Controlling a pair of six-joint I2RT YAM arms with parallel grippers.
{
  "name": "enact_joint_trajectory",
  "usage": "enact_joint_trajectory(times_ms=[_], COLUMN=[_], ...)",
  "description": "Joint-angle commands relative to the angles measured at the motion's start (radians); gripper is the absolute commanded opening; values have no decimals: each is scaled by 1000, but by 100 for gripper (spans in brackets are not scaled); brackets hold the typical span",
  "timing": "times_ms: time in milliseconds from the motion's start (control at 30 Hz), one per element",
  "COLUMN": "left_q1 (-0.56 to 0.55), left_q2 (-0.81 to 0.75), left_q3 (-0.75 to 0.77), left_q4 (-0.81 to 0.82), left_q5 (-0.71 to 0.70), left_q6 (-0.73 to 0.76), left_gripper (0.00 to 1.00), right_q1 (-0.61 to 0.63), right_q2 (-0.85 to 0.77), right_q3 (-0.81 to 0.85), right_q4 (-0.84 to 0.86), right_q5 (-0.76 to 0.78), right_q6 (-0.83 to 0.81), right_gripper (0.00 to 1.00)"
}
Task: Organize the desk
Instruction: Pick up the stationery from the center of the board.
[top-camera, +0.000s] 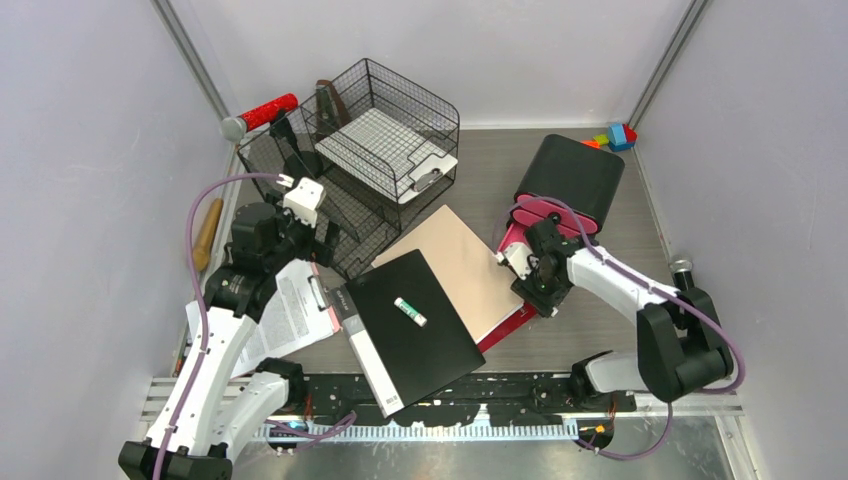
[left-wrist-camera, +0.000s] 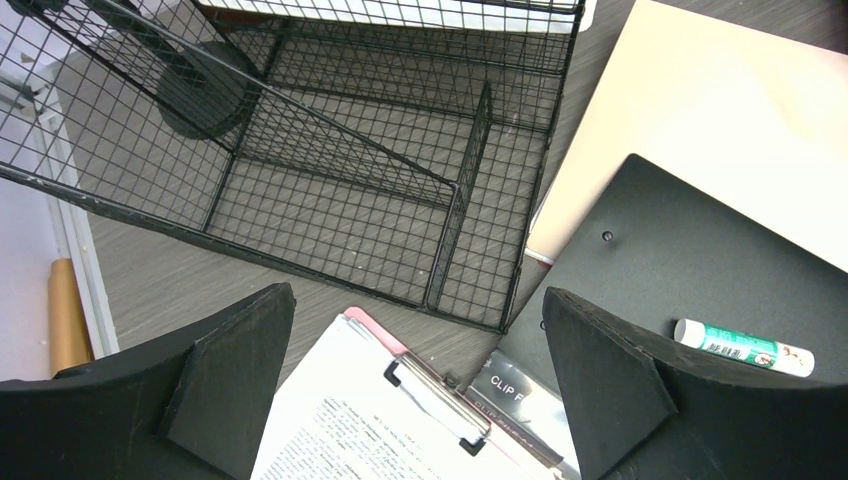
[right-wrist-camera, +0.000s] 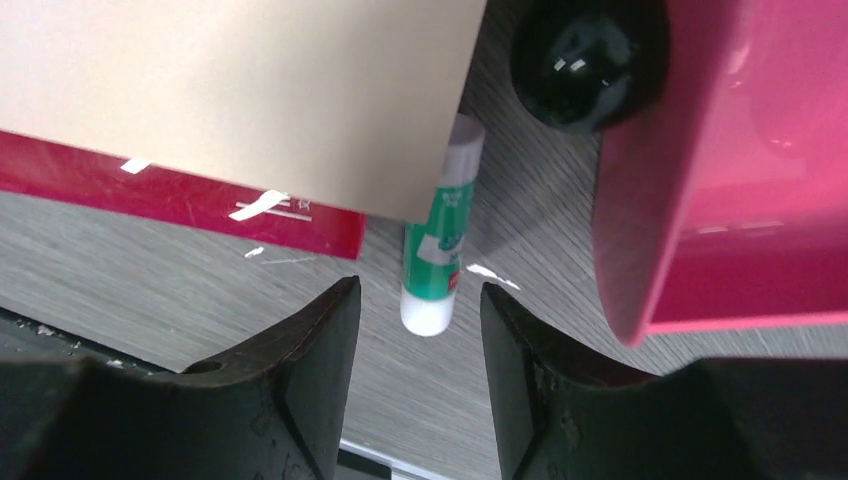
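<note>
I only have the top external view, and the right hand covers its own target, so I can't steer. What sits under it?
Observer: A green-and-white glue stick lies on the desk, untouched, between the open fingers of the right hand.
Operator: Is the stick clear of the folders?
Observer: No, its far end is tucked under the corner of the tan folder.
Operator: And under the left hand?
Observer: The left hand is wide open above the clipboard, with nothing between its fingers.
</note>
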Motion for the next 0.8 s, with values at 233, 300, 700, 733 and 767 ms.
enact_joint_trajectory(times_ms=[233,300,700,733,767], left_q1=[6,7,7,6,6], left_q2=[-19,-24,-19,-20,-19], left_q3=[0,-2,-9,-10,-10], left_q4=[26,26,28,29,28], left_q5=[33,33,44,44,44], left_q6=[-5,-4,-1,0,-1], left_gripper=[99,99,99,99,99], right_q1=[-6,-6,-8,-8,-8], right_q2=[92,70,-214,-216,-213], right_q3=[-30,-36,90,118,131], right_q4=[100,71,-173,-174,-168], right_q5=[35,59,73,70,70], right_q6=[-23,-34,-24,-21,-20], right_gripper=[20,15,9,9,9])
